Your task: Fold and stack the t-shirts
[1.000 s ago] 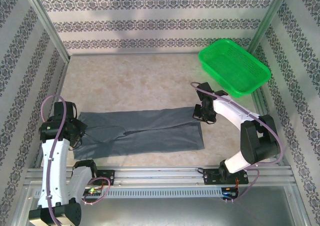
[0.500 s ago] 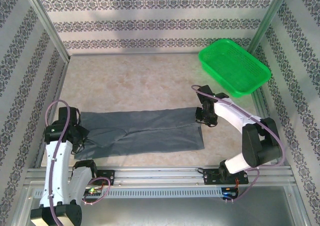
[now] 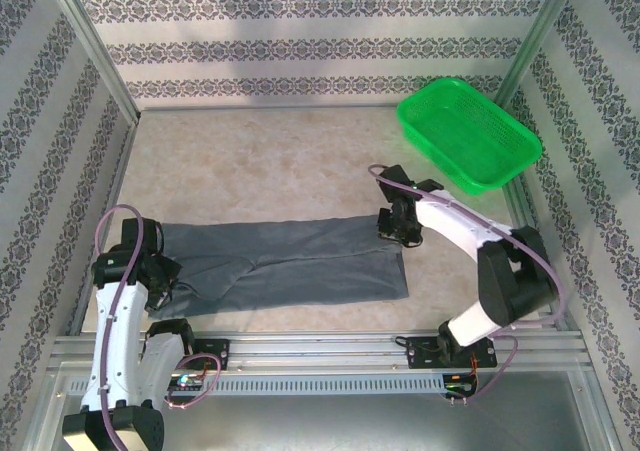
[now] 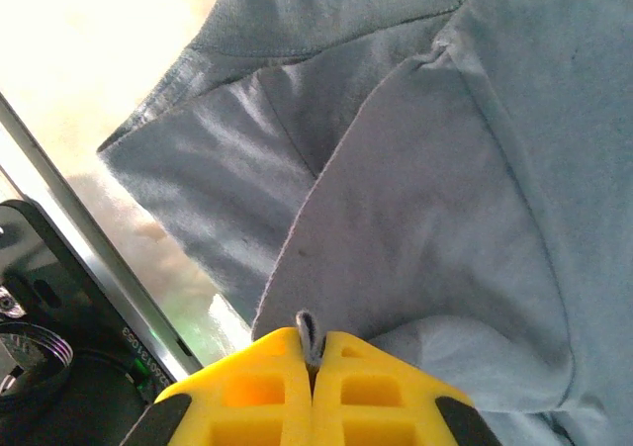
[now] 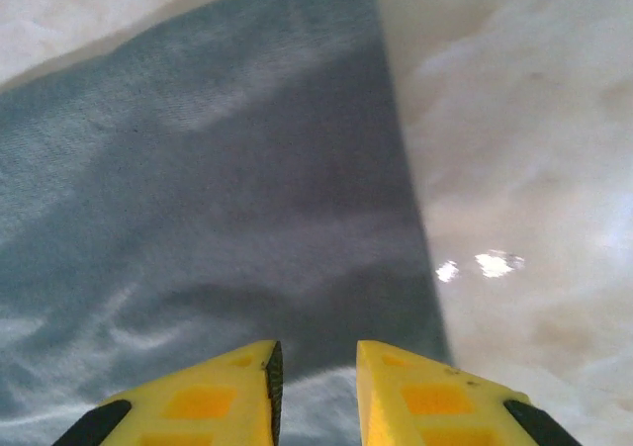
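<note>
Near the front rail [image 3: 320,343] of the table [image 3: 260,161], stretched left to right in one long folded band: the t-shirt [image 3: 290,266]. Lies flat on the pale surface, sleeve end to the left, straight-cut end to the right.

Over at the left end now, left gripper [image 3: 165,283] right on the sleeve edge. Seen close from the left wrist, left gripper [image 4: 312,352] pressed tight together, yellow fingers [image 4: 247,392] pinching a small ridge of grey cloth between them. Clamped on the fabric, plain as day. Just ahead of that claw, a flap of the t-shirt [image 4: 435,228] lapping over the sleeve, stitched sleeve hem up at the top left, metal rail down in the lower left corner.

Across to the other end, right gripper [image 3: 393,233] poised at the far right corner of the band. From the right wrist, right gripper [image 5: 316,357] held apart, grey t-shirt [image 5: 218,189] showing through the gap between the two yellow fingers [image 5: 188,397]. Nothing pinched there. Sits just inside the cloth's straight right edge, bare table beyond that edge on the right. Cannot tell whether the fingertips touch the fabric or hang just above it.

Back in the far right corner, green basket [image 3: 470,136], well apart from the shirt and beyond the right arm.
</note>
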Controlling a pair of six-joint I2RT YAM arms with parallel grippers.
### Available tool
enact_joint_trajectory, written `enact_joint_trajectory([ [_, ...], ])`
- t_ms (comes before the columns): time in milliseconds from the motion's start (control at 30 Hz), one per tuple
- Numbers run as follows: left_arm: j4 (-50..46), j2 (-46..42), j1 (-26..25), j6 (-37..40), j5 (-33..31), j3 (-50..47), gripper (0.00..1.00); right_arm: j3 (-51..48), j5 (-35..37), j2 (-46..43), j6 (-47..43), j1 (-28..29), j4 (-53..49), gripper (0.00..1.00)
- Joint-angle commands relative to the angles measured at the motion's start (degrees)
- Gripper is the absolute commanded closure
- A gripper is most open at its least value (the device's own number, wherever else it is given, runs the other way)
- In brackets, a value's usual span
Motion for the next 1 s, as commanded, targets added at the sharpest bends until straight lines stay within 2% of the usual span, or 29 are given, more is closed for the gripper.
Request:
enact_joint_trajectory([
  [0, -2.44, -0.63, 0.47, -1.77, 0.82, 3.12, 1.0, 0.9, -1.55, 3.81, 1.01, 0.05, -1.43, 0.81],
  [67, -3.94, -0.61, 0.44, -2.07, 2.02, 4.22, 1.0, 0.85, -1.45, 4.59, 0.23, 0.16, -2.53, 0.94],
  [133, -5.09, -0.96, 0.41, -2.53, 4.02, 4.53, 1.0, 0.74, -0.59, 5.03, -0.52, 0.07, -3.31, 1.0],
  [267, -7.42, -2.89, 0.31, -3.57, 7.67, 3.75, 1.0, 0.47, 0.57, 5.26, -1.42, -0.25, -3.9, 1.0],
  [400, -8.61, -4.67, 0.21, -3.33, 8.51, 1.55, 1.0, 0.85, 2.89, 5.04, -1.81, -0.48, -5.31, 1.0],
  [667, 2.2, -2.32, -0.98, -4.75, 13.53, -9.02, 1.0, -0.06, 3.49, 4.06, -2.57, -0.57, -5.31, 1.0],
  [967, 10.64, 4.27, -2.96, -2.61, 13.18, -11.31, 0.99, 1.87, 4.41, 1.47, -1.35, -0.26, -5.3, 1.0],
])
